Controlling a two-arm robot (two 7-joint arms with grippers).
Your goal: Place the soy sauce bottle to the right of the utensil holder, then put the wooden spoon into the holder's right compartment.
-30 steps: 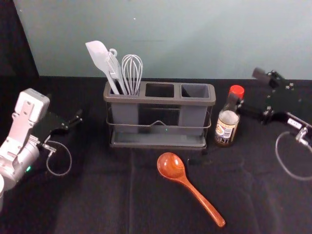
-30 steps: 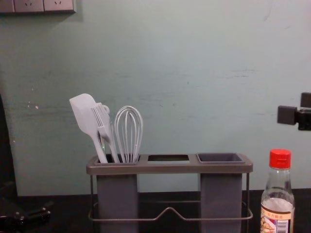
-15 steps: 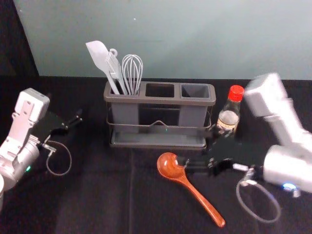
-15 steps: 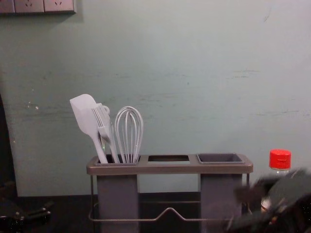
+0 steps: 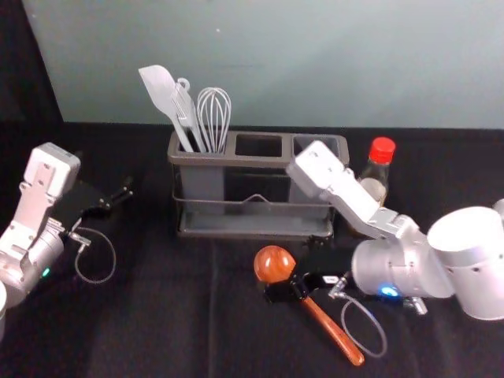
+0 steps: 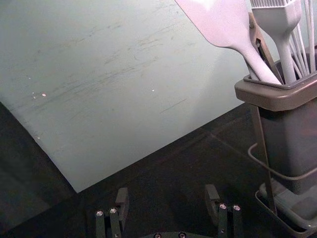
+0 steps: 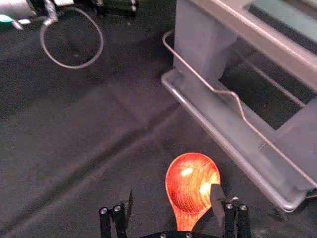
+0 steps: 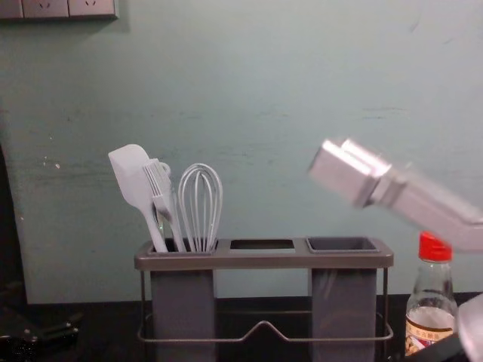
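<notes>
The black two-fingered right gripper (image 5: 293,268) has swung from three o'clock of the grey rectangular utensil holder (image 5: 252,161) to five o'clock (quite a sweep), its parted fingers now about the glossy reddish-brown wooden spoon (image 5: 272,264). The silvery-white jointed right arm (image 5: 350,197) now partly covers the red-capped clear soy sauce bottle (image 5: 381,150).

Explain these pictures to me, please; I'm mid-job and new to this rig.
It's a two-armed robot. The head view looks down, the chest view looks across from lower, and each wrist view comes from that arm. On the dark cloth stand a utensil holder and, right of it, a red-capped bottle; a wooden spoon lies in front. The holder's left compartment has a spatula, a brush and a whisk. The right gripper is at the spoon, fingers apart, not clamped. The left gripper is open and empty, off to the left.
</notes>
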